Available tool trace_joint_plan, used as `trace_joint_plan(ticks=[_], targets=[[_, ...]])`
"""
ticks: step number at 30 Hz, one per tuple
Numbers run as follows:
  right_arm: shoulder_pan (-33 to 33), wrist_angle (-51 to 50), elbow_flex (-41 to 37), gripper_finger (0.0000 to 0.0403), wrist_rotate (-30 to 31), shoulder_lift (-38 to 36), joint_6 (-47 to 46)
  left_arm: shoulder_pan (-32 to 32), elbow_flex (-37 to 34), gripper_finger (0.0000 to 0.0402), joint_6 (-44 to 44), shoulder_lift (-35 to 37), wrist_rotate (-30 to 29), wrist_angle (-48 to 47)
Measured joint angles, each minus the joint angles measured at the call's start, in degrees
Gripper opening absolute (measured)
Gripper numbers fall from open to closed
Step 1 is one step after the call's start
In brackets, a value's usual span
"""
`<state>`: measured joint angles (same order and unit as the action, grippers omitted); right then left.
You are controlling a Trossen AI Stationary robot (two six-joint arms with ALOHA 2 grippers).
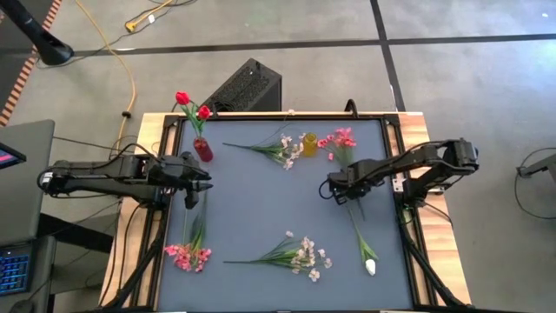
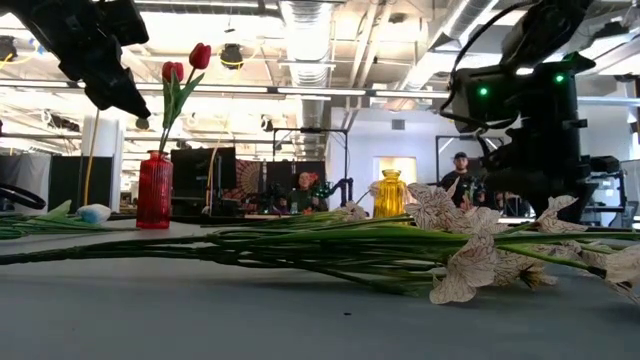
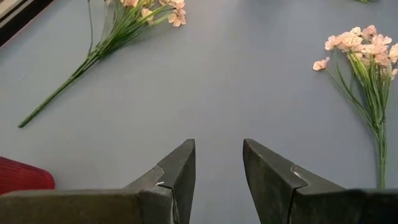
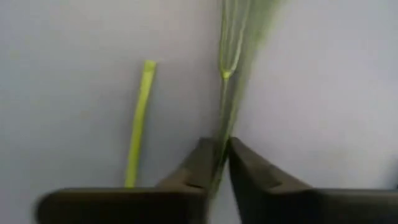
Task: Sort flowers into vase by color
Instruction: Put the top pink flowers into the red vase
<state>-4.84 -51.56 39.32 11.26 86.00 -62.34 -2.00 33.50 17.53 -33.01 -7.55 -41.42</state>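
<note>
My right gripper point(image 1: 334, 189) is down on the mat, fingers pinched around a green stem point(image 4: 222, 134); I judge it the pink blossom spray point(image 1: 342, 139) whose head lies toward the yellow vase point(image 1: 309, 143). Gripping low on the stem makes sense: the cut end can then be steered into a vase neck. A second stem end point(image 4: 138, 118) lies just beside, apart from my fingers, likely the white tulip point(image 1: 369, 265) pointing the other way; it could snag when I lift. My left gripper point(image 3: 217, 177) hangs with its fingers parted and holds nothing, near the red vase point(image 1: 202, 149), which already carries two red tulips point(image 1: 182, 98). Waiting on the mat: a pale spray point(image 1: 280, 149) beside the yellow vase, another pale spray point(image 1: 306, 256) at the near side, a second pink spray point(image 1: 188, 256) below my left arm. People show in the room beyond, well clear of the table.
</note>
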Motion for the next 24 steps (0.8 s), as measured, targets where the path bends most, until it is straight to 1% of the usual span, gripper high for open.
trace_joint_plan(ticks=[2, 3, 6, 9, 13, 20, 24], targets=[[-0.7, -0.7, -0.1, 0.0024, 0.2, 0.0, -0.1, 0.0, 0.0, 0.0122, 0.1, 0.0, 0.0, -0.1], [-1.1, -1.0, -0.1, 0.0017, 0.4, 0.0, -0.3, 0.0, 0.0, 0.0122, 0.1, 0.0, 0.0, -0.1], [-2.2, -2.6, -0.2, 0.0023, 1.8, -0.7, -1.8, 0.0, 0.0, 0.0122, 0.1, 0.0, 0.0, -0.2], [-2.9, -7.4, 0.2, 0.0031, 4.6, -2.7, -3.5, 0.0, 0.0, 0.0122, 0.1, 0.0, 0.1, -0.3], [-2.8, -10.7, 1.4, 0.0018, 8.6, -7.3, -6.7, 0.0, 0.0, 0.0122, 0.1, 0.0, 0.2, -0.3], [-1.0, -9.7, 2.9, 0.0023, 17.7, -18.5, -9.1, 0.0, 0.0, 0.0122, 0.1, 0.0, 0.3, -0.3], [1.3, -7.0, 3.2, 0.0022, 25.2, -25.2, -9.7, 0.0, 0.0, 0.0122, -0.4, 0.0, 2.5, -0.3]])
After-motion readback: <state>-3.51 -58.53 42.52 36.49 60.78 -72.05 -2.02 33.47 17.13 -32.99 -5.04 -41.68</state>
